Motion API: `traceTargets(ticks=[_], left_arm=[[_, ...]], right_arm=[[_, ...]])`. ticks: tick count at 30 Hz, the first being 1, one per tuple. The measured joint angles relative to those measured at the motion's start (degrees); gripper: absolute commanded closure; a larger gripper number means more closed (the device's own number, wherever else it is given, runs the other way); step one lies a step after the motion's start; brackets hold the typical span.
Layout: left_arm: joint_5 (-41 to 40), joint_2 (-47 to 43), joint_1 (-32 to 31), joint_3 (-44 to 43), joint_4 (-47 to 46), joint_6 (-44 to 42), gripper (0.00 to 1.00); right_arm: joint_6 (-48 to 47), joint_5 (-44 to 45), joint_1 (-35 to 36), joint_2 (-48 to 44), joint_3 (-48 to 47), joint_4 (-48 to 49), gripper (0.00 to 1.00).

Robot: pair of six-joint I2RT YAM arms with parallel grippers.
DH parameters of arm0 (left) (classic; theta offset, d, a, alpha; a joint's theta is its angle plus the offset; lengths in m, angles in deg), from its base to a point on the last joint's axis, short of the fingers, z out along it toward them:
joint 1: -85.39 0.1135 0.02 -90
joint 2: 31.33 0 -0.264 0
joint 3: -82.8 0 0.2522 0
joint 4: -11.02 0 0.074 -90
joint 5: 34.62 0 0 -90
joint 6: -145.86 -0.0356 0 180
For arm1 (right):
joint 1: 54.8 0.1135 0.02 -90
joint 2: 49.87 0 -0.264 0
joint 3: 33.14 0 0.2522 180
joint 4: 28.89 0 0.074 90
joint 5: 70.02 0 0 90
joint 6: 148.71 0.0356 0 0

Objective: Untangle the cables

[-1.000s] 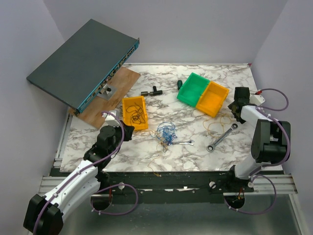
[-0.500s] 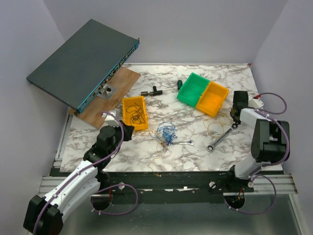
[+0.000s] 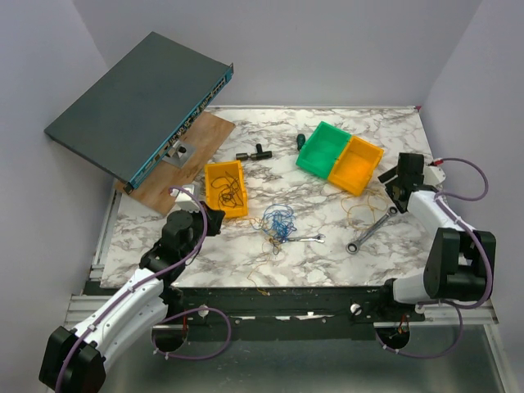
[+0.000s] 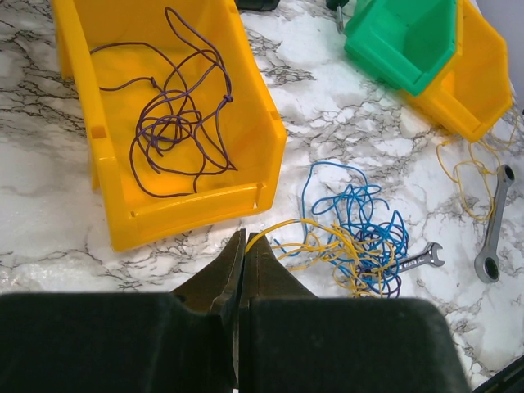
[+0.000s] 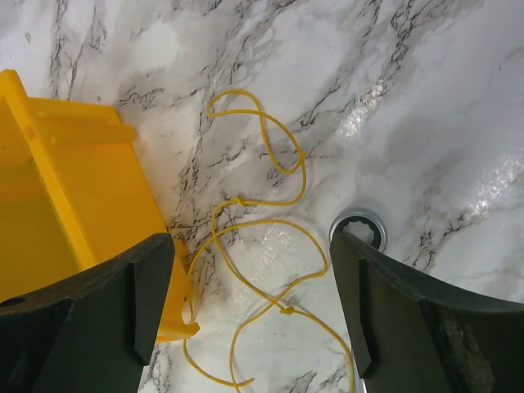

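Note:
A tangle of thin blue, yellow and dark cables [image 3: 278, 223] lies mid-table; it also shows in the left wrist view [image 4: 352, 237]. My left gripper [image 3: 216, 219] [image 4: 244, 237] is shut beside the tangle, with a yellow strand running from its tips into the bunch. A purple cable [image 4: 176, 123] lies coiled in the yellow bin [image 4: 196, 205]. A loose yellow cable [image 3: 360, 211] [image 5: 237, 199] lies on the table at the right. My right gripper [image 3: 399, 187] [image 5: 251, 241] is open above it, holding nothing.
A ratchet wrench [image 3: 370, 229] [image 5: 360, 223] lies by the loose yellow cable. A small wrench [image 3: 307, 239] touches the tangle. Green [image 3: 323, 147] and orange [image 3: 358, 164] bins stand at the back right. A network switch [image 3: 135, 102] leans on a wooden board [image 3: 196, 151] at the back left.
My right arm has swung outward to the right and its wrist has turned, with the gripper still near the orange bin. The left arm and the tangle have not moved.

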Motion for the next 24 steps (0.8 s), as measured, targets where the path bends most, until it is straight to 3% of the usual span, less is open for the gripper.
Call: traceTargets(ticks=[12, 24], left_arm=[[0.0, -0.33, 0.0, 0.0, 0.02, -0.02, 1.0], [0.0, -0.94, 0.0, 0.0, 0.02, -0.02, 1.0]], right_arm=[[18.36, -2.71, -0.22, 9.53, -6.32, -11.82, 0.14], [34.69, -7.82, -4.11, 11.87, -6.43, -13.29, 0.18]])
